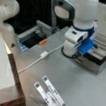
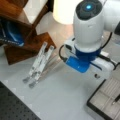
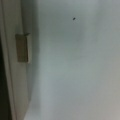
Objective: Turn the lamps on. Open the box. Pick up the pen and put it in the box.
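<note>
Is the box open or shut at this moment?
Open: the box shows its pale ribbed inside in both front views, with no lid over it.

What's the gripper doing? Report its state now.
Gripper: fingers hidden behind the arm's wrist at the box; cannot be told. Pen lies in the box.

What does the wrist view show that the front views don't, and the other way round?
Only the wrist view shows the small tab on the box's front edge, close up beside bare table. Only the front views show the arm, the white perforated strips, the white cable and, in a front view, the pen lying in the open box. Both share the box and the table. The gripper's body shows only in the front views.
</note>
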Tool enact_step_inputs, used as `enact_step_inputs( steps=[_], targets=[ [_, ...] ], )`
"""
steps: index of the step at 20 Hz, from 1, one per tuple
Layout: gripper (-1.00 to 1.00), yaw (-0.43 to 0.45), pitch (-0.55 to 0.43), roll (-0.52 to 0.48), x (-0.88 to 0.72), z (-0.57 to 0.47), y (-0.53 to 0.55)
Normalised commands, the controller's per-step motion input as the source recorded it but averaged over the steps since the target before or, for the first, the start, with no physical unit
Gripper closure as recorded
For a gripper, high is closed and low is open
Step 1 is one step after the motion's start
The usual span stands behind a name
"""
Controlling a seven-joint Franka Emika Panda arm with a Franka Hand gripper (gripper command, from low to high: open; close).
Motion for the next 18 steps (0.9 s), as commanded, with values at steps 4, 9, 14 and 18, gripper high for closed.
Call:
enact_step_inputs(
  steps=[4, 9, 14, 18],
  targets=[
    [-1.00, 0.089, 0.050, -0.084, -0.01, -0.02, -0.16],
    [-1.00, 0.143, 0.021, -0.076, -0.08, -0.05, -0.20],
    [-1.00, 0.170, 0.016, -0.086, -0.16, -0.04, -0.26],
    [-1.00, 0.156, 0.002, -0.090, -0.16, -0.01, -0.20]
  ],
)
